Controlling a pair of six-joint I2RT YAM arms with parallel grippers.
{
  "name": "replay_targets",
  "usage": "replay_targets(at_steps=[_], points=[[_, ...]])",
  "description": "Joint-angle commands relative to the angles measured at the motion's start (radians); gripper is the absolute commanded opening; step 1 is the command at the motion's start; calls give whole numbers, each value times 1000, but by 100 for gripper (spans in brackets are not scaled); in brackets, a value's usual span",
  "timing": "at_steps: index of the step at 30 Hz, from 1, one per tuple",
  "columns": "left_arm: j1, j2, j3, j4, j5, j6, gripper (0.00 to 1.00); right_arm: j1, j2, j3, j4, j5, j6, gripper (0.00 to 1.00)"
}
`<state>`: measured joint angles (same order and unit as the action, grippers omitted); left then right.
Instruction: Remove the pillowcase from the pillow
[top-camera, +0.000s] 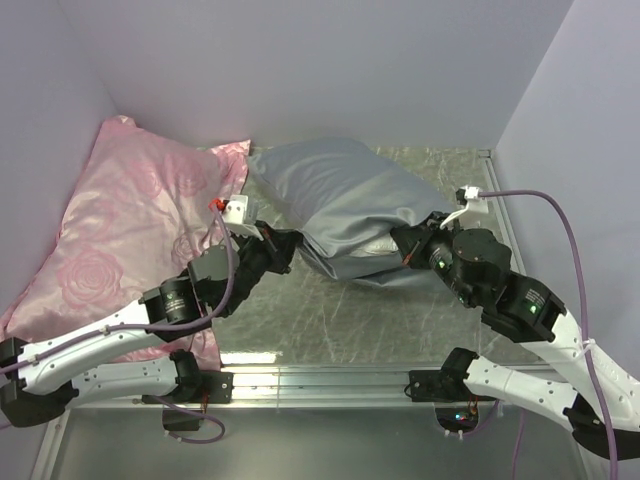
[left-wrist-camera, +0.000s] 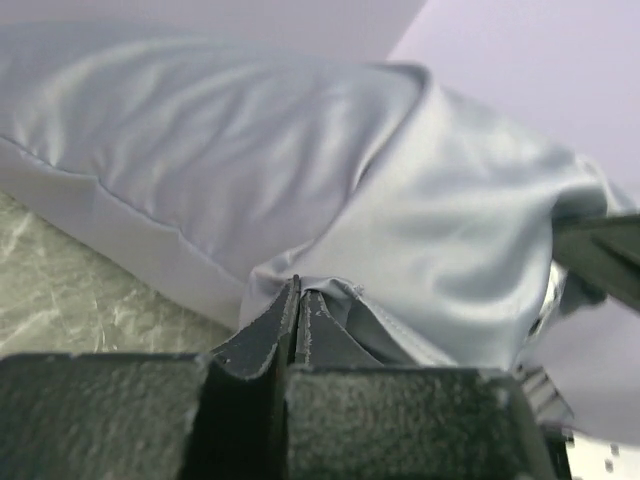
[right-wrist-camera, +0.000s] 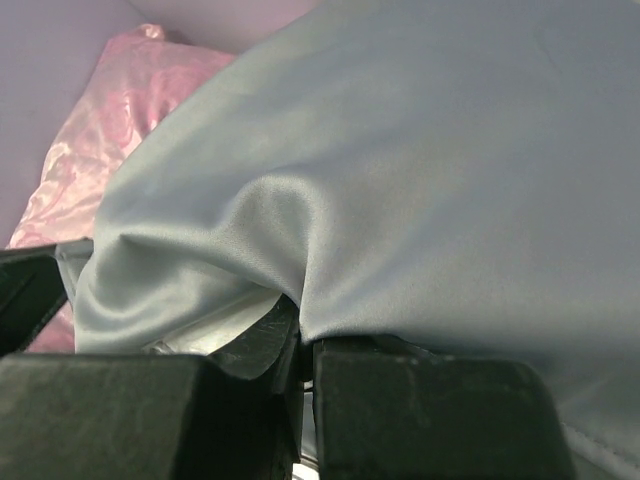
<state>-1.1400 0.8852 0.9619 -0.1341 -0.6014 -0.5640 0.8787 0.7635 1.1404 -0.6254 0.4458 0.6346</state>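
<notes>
Grey-blue smooth fabric with a slight sheen: the pillowcase (top-camera: 345, 195) lies plump and filled at the middle of the marbled silver-grey table (top-camera: 330, 315). Its far left corner sits just beside the pink rose-patterned satin cushion (top-camera: 130, 225), which lies along the left wall. From my station the pillow shows mostly as bulk, with a little of its silvery white surface bare at the open near edge.

Left gripper (top-camera: 292, 246): at the near left end of the pillowcase. In the left wrist view its two black fingers (left-wrist-camera: 255, 350) are pressed together, with a thin fold of the grey-blue cloth pinched between the tips beside a stitched hem.

Right gripper (top-camera: 408, 240): at the near right end, facing the left gripper across the bundle. In the right wrist view its fingers (right-wrist-camera: 420, 410) are likewise closed. The cloth is drawn down into the seam between them and drapes over the tips.

Each wrist view catches the opposite gripper as a dark shape at its edge. Between the two grippers, the near lower edge of the pillowcase hangs above the table.
</notes>
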Motion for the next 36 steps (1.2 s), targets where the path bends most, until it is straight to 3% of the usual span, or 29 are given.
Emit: replay_targets(at_steps=[1, 7, 14, 19, 23, 28, 29, 32, 36], points=[[19, 26, 57, 88, -105, 26, 0, -7, 11, 48, 96, -9, -10, 0], [158, 127, 172, 16, -163, -53, 1, -6, 11, 33, 79, -38, -19, 0], [390, 221, 153, -25, 47, -154, 0, -7, -46, 35, 75, -30, -30, 0], [411, 274, -23, 39, 155, -227, 0, -6, -4, 151, 84, -10, -52, 0], [410, 319, -173, 114, 233, -280, 0, -6, 124, 310, 95, 19, -82, 0], [387, 275, -347, 203, 307, -243, 3, -4, 247, 490, 118, -7, -98, 0], [381, 235, -356, 203, 311, -232, 5, -6, 285, 505, 119, -7, -99, 0], [330, 126, -365, 190, 351, -173, 32, -4, 345, 550, 122, -12, -102, 0], [267, 25, -330, 108, 371, -136, 58, -4, 376, 559, 147, 19, -107, 0]])
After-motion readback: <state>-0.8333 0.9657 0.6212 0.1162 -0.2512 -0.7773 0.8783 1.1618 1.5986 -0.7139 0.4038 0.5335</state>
